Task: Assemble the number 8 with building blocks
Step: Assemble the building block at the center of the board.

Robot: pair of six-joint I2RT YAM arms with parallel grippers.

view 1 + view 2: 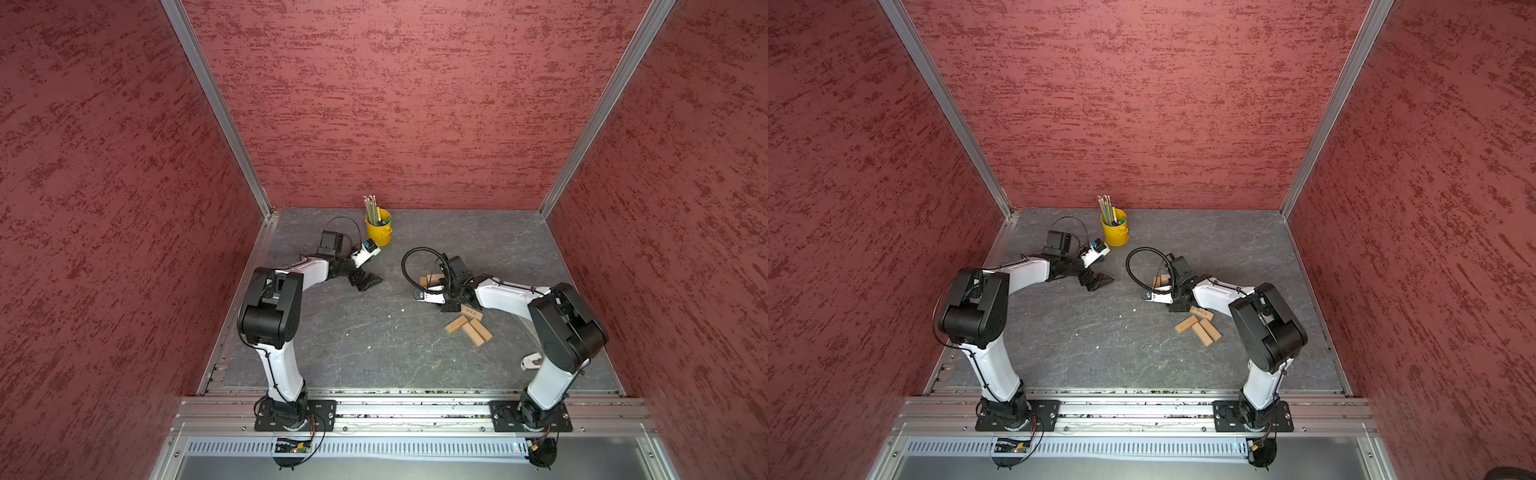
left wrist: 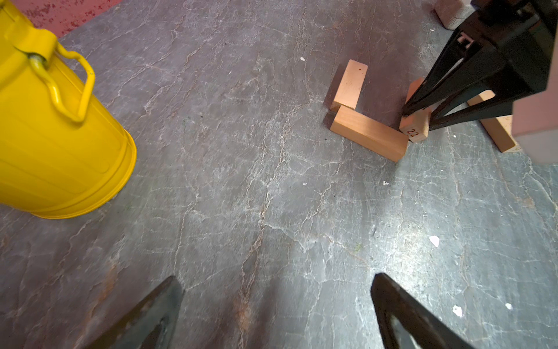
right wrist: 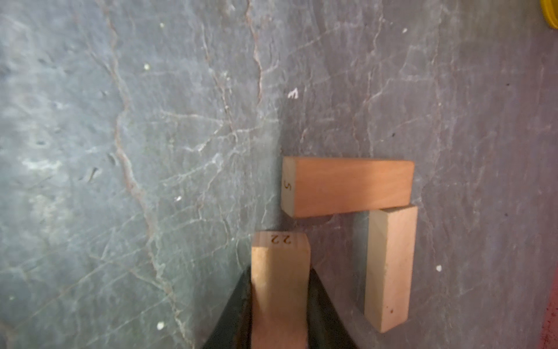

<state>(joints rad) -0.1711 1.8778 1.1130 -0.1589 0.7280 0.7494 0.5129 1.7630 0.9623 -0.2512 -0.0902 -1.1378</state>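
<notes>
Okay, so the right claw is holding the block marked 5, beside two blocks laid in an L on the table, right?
Not quite. The right claw is holding the block marked 22; the block marked 5 is one of the two laid in an L on the table. The right wrist view shows it.

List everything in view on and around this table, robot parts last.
building blocks: seven, light tan; four loose in a cluster near the right arm, two meeting as an L, and block 22 held next to the L.
pencil bucket: one, yellow, near the back wall.
pencils: several, mixed colours, standing in the bucket.
slab: one, grey and veined, under everything.
walls: three, red and textured, around the slab.
left gripper: one, black, open and empty over bare slab.
right gripper: one, black, shut on block 22.
</notes>
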